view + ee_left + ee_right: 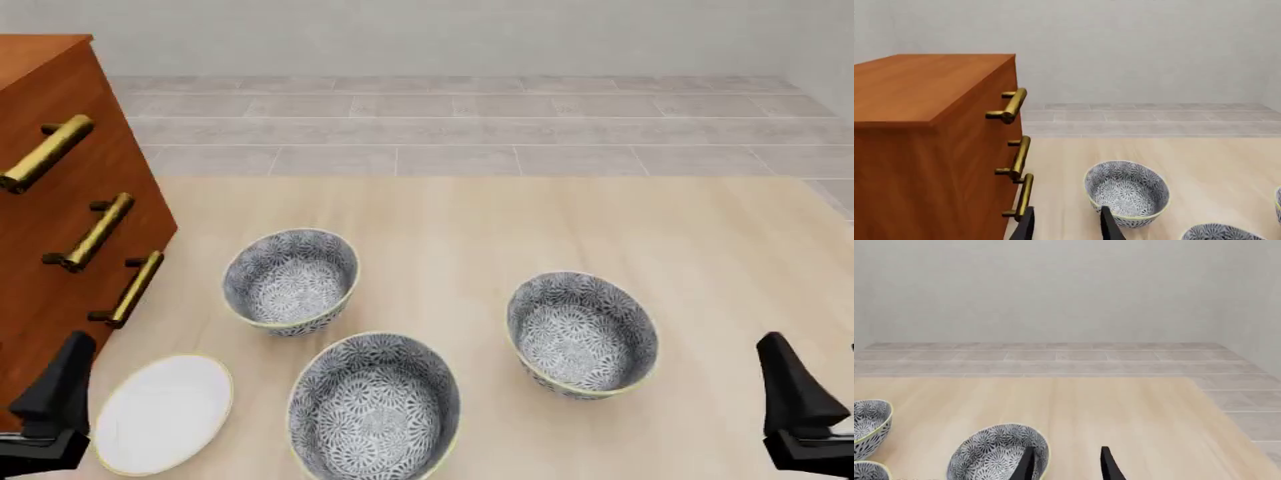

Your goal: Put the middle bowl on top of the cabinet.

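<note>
Pale wood surface (534, 220), grey tiled floor beyond. Left claw (1066, 226) empty, fingers parted, low at near-left edge beside plate (163, 413). Right claw (1066, 465) empty, fingers parted, near-right. Middle bowl (375, 407) upright on surface, between far-left bowl (291, 281) and right bowl (582, 334), nearest camera. Cabinet (54, 200) at left, top bare.

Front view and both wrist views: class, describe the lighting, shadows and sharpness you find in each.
Front view: flat, even light; the bowls cast barely any shadow on the table, everything sharp. Left wrist view: cabinet top paler than its front, soft sheen on the brass handles, no blur. Right wrist view: uniform light, no glare, crisp throughout.
</note>
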Available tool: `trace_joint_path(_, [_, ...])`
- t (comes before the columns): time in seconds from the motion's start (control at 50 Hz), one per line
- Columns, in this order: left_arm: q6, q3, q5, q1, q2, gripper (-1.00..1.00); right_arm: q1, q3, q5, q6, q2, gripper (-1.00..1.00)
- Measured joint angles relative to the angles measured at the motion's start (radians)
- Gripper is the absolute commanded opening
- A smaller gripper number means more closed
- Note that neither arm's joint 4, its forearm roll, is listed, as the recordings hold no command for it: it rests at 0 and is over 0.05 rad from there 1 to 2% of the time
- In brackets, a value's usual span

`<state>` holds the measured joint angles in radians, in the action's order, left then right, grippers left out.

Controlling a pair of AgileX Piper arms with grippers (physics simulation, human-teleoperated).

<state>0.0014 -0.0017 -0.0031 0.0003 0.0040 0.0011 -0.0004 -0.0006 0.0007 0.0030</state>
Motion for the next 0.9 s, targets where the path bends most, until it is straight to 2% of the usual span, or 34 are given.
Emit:
trace_joint_path(0.42, [0.03,-0.043,0.012,-0.035,0.009,1.0,0.001,0.0,-0.038,0.009,0.057,1.0])
trace_joint_path(0.66, [0.088,-0.1,-0.015,-0.131,0.076,1.0,0.001,0.0,-0.038,0.014,0.058,1.0])
trace_joint_path(0.9, [0.113,-0.19,-0.099,-0.263,0.256,1.0,-0.001,0.0,-0.039,0.016,0.057,1.0])
